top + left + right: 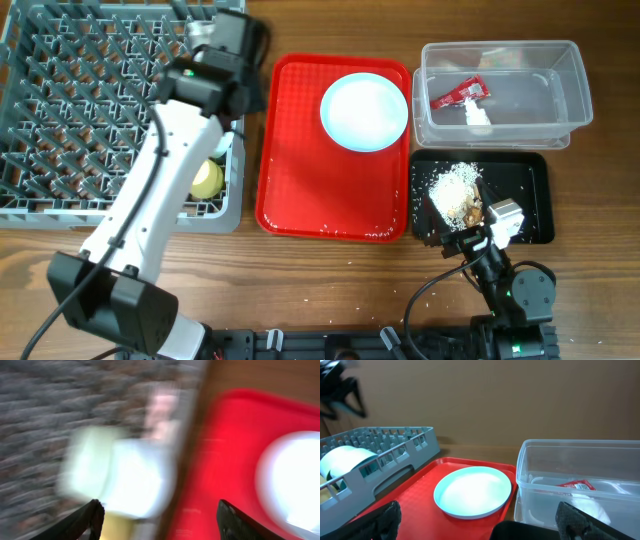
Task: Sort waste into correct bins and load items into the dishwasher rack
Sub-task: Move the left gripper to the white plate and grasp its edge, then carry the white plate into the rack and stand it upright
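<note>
The grey-blue dishwasher rack (90, 100) fills the left. A yellow cup (207, 180) sits in its near right corner. My left gripper (232, 40) hangs over the rack's right edge. Its view is motion-blurred, with the fingers (92, 516) wide apart, so the left gripper (160, 520) is open and empty above a pale bowl shape (117, 472). The pale blue plate (364, 111) lies on the red tray (300, 190). The clear tub (540, 90) holds a red sachet (458, 93) and white paper (478, 115). Food scraps (455, 190) lie in the black tray (525, 190). My right gripper (497, 220) is open.
From the right wrist, the right gripper (480, 522) faces the plate (472, 491), with the tub (580, 475) to the right and the rack (395, 447) to the left holding a pale bowl (345, 460). White crumbs dot the tray's near edge (370, 235) and the table (430, 290).
</note>
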Controlling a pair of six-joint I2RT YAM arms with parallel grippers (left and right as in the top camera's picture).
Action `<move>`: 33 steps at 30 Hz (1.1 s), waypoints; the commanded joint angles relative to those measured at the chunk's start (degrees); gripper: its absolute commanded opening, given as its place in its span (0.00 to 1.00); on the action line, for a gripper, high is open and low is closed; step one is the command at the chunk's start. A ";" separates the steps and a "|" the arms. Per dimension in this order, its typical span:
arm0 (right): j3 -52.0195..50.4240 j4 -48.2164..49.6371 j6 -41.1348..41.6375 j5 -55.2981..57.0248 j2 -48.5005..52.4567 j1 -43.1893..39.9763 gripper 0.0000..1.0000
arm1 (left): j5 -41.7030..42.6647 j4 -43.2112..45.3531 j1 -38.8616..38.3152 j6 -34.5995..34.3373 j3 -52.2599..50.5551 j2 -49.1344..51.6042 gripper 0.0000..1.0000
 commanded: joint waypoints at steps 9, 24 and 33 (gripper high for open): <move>-0.15 0.24 -0.37 0.15 -0.39 -0.13 1.00 | 25.53 16.79 -8.39 -16.83 0.33 23.63 0.61; -0.15 0.24 -0.37 0.15 -0.39 -0.13 1.00 | 20.55 9.33 -8.04 -13.22 0.96 30.60 0.04; -0.15 0.24 -0.39 0.15 -0.39 -0.13 1.00 | -15.93 -14.71 -7.91 -1.86 10.03 5.92 0.04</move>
